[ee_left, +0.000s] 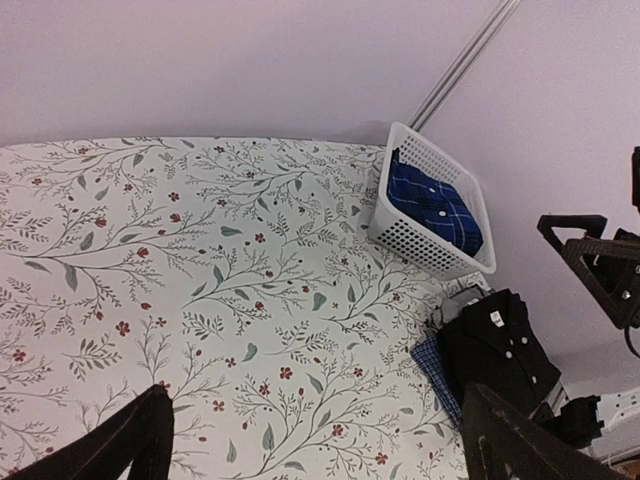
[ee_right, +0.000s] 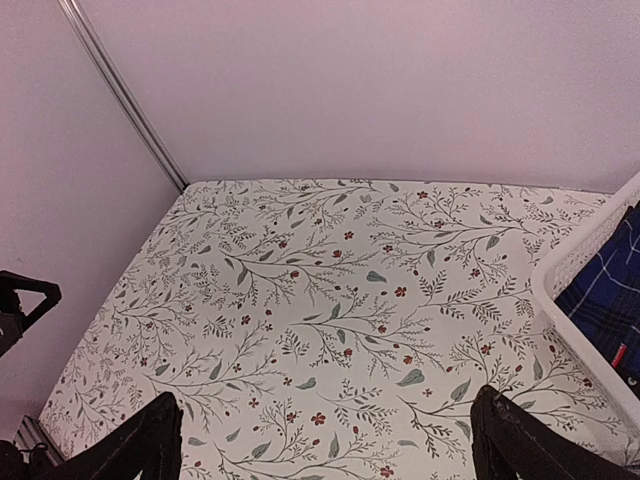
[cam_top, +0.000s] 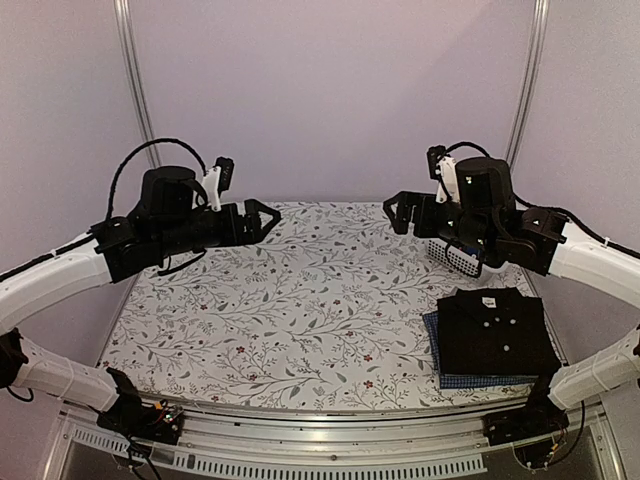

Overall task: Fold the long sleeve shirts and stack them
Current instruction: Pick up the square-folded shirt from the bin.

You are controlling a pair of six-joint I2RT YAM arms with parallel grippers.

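A folded plain black shirt (cam_top: 495, 328) with white buttons lies on top of a folded fine blue check shirt (cam_top: 432, 333) at the table's right front; both also show in the left wrist view, black shirt (ee_left: 500, 352), check shirt (ee_left: 436, 366). A dark blue plaid shirt (ee_left: 432, 202) lies inside the white lattice basket (ee_left: 420, 243); its edge shows in the right wrist view (ee_right: 608, 290). My left gripper (cam_top: 262, 219) is open and empty, held high over the table's left. My right gripper (cam_top: 400, 212) is open and empty, held high near the basket.
The table carries a white cloth with a leaf and flower print (cam_top: 300, 300). The basket (cam_top: 460, 258) stands at the back right, partly hidden by my right arm. Purple walls and metal poles (cam_top: 135, 80) surround the table.
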